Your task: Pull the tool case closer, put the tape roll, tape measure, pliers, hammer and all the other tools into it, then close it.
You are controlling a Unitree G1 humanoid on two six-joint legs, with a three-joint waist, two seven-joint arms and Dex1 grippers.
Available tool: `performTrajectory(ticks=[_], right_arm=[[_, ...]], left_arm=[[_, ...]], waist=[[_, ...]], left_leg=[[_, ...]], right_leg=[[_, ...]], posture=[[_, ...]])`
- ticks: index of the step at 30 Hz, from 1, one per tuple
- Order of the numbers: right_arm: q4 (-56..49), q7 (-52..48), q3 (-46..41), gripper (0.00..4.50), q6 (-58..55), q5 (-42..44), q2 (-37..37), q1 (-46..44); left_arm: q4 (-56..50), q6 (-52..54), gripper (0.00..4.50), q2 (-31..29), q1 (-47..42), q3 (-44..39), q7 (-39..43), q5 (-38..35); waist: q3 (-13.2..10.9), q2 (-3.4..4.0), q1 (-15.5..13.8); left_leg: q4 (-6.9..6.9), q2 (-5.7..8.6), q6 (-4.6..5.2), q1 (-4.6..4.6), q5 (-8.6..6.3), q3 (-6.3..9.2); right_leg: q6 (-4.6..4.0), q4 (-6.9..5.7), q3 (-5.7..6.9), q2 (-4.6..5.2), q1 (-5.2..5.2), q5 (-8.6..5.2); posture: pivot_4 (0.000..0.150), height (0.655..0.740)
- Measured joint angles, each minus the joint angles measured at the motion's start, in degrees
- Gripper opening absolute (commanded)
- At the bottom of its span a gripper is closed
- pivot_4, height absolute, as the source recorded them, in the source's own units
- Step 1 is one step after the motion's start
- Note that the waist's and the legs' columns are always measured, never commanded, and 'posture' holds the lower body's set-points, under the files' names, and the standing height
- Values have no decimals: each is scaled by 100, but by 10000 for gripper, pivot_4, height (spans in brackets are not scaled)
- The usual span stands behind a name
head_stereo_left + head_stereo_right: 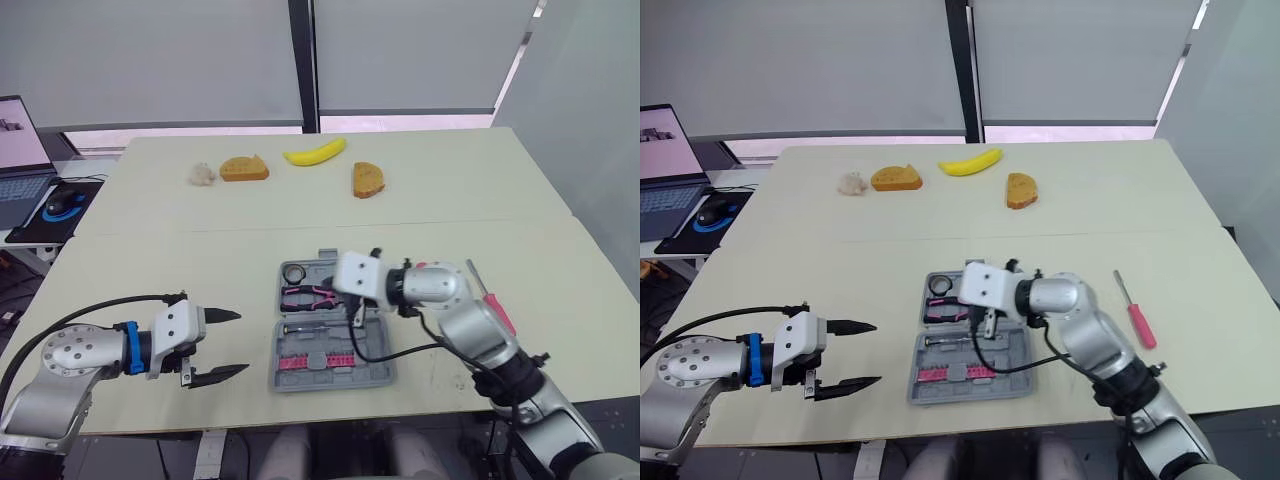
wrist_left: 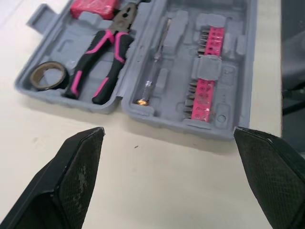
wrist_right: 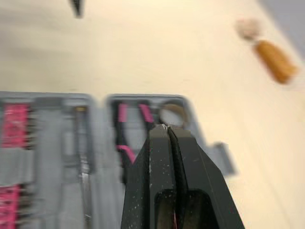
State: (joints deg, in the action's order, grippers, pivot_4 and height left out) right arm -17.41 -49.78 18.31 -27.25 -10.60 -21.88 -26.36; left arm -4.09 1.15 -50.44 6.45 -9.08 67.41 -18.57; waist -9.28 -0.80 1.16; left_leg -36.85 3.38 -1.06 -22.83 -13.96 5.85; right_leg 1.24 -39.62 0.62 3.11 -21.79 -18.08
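Left eye view: case (image 1: 340,377) sits near, open, holding tape roll (image 1: 293,272) and pliers (image 1: 308,296). The screwdriver (image 1: 492,297) lies unpacked on the counter (image 1: 450,210). Left gripper (image 1: 243,342) wide, empty; right gripper (image 1: 357,316) pinched closed above case.

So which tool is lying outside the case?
The red-handled screwdriver, lying on the table to the right of the case; the pliers and tape roll already sit inside it.

Probably an office — laptop (image 1: 20,165), mouse (image 1: 62,201), roller blinds (image 1: 160,60) behind.
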Motion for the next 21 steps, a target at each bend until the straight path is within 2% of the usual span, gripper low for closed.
performTrajectory(ticks=[5,8,11,15,21], right_arm=[[-993,248,-1568,289,-586,509,-615,1139],[-1404,277,-2646,289,-877,740,-1004,2257],[-1498,483,-3665,289,-910,950,-954,3213],[-1446,855,-4510,289,-229,1056,-624,4288],[-1028,908,-4865,13267,580,1385,-387,5421]], left_arm=[[320,9,45000,318,194,-324,-429,-58],[498,14,45000,504,371,-605,-691,-88],[554,89,45000,655,598,-732,-870,-127],[602,94,45000,834,987,-835,-1069,-147],[659,133,45000,899,1447,-892,-1015,-177]], waist=[[0,0,-20],[1,-1,-71],[1,0,-75],[2,0,-84],[5,6,-96]], left_leg=[[4,0,1,-4,-1,-2],[10,-2,3,0,-2,0],[10,-5,3,5,-2,-6],[14,-9,3,14,-2,-3],[13,-12,3,17,-2,-6]], right_leg=[[0,11,-1,2,14,0],[0,28,3,1,30,-1],[1,29,-1,2,36,0],[1,28,2,1,42,-1],[0,45,0,1,49,-2]], posture=[[1500,7400],[1500,7400],[1500,7400],[1500,7400],[1500,7400]])
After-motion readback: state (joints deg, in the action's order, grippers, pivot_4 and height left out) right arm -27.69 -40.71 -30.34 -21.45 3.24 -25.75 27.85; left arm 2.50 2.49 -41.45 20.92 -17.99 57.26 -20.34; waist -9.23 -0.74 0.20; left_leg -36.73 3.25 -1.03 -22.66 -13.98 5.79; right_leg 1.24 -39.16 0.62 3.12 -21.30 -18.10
